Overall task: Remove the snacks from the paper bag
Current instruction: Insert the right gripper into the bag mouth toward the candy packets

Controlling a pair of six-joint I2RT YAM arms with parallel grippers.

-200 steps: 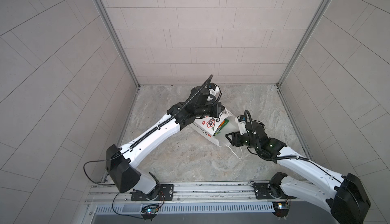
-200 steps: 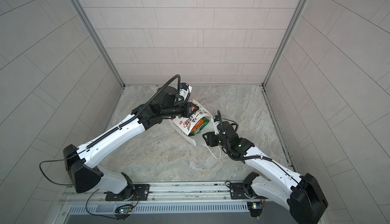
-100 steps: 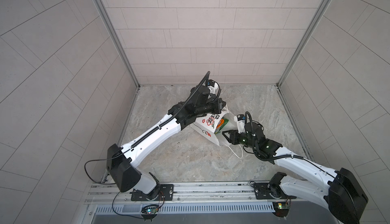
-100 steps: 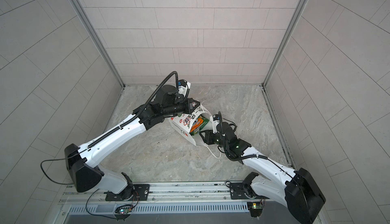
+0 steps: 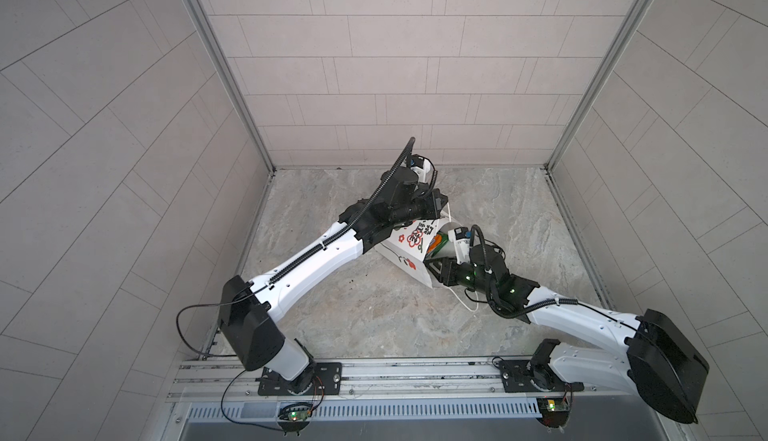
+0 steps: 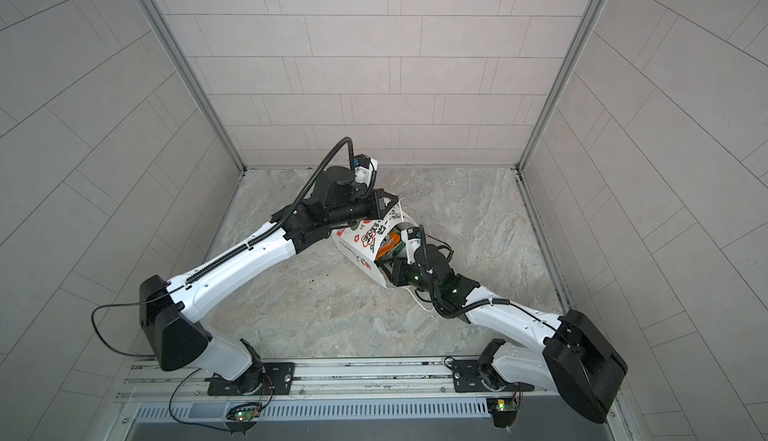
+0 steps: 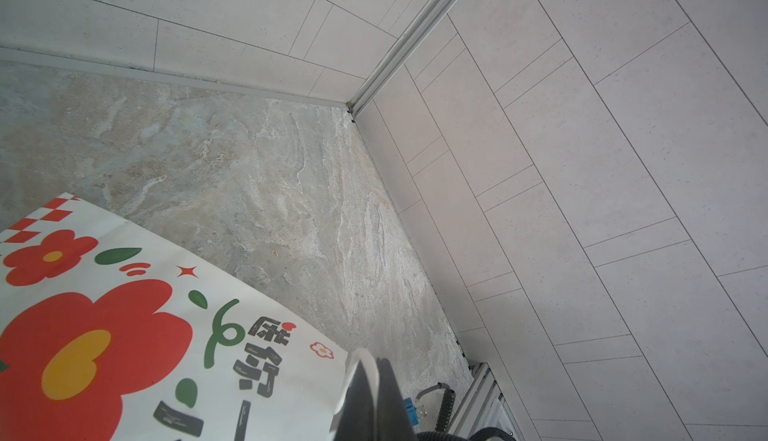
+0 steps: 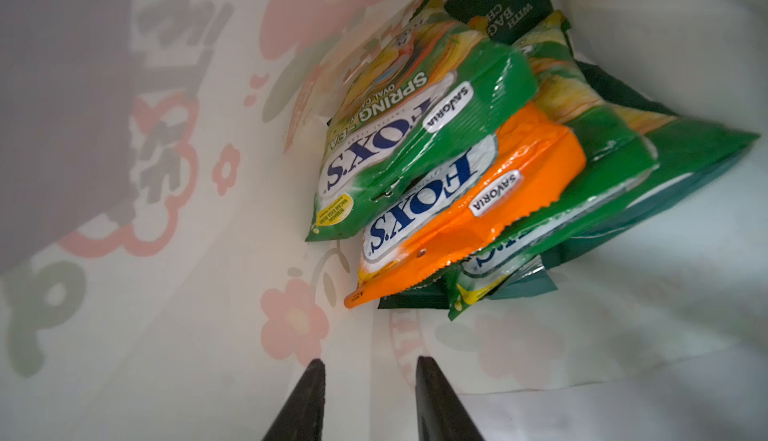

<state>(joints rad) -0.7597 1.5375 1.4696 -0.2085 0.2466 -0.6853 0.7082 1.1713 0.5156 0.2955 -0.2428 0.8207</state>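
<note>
In both top views your left gripper (image 5: 441, 211) (image 6: 390, 209) sits at the upper rim of the white paper bag (image 5: 405, 252) (image 6: 359, 248) printed with red flowers. The bag leans tilted on the grey marbled tabletop (image 5: 374, 322) (image 6: 332, 318), its mouth turned toward your right gripper (image 5: 436, 267) (image 6: 392, 270). That gripper's fingertips are hidden inside the mouth. Beside them a sliver of orange and green snacks (image 5: 437, 245) (image 6: 390, 245) shows. A white cord handle (image 5: 467, 302) (image 6: 419, 301) trails on the tabletop under your right wrist.

In the left wrist view your left fingers (image 7: 374, 393) are pressed together with the bag's paper edge pinched between them. The flowered panel (image 7: 124, 335) spreads out beside the tool, and bare tabletop lies beyond it.

In the right wrist view your right gripper (image 8: 370, 361) is inside the bag. Its jaws stand a narrow gap apart, with nothing between them and only paper under the tips. The snacks lie just ahead of the tips, not touching them, in an overlapping stack:
- The glossy orange FOX'S packet (image 8: 478, 210) has the corner nearest the tool.
- A glossy green-and-yellow FOX'S packet (image 8: 415, 135) lies over it.
- A second green packet (image 8: 590, 156) lies behind the orange one.
- The large dark green crisp bag (image 8: 503, 7) lies farthest from your fingertips, behind the rest.
</note>
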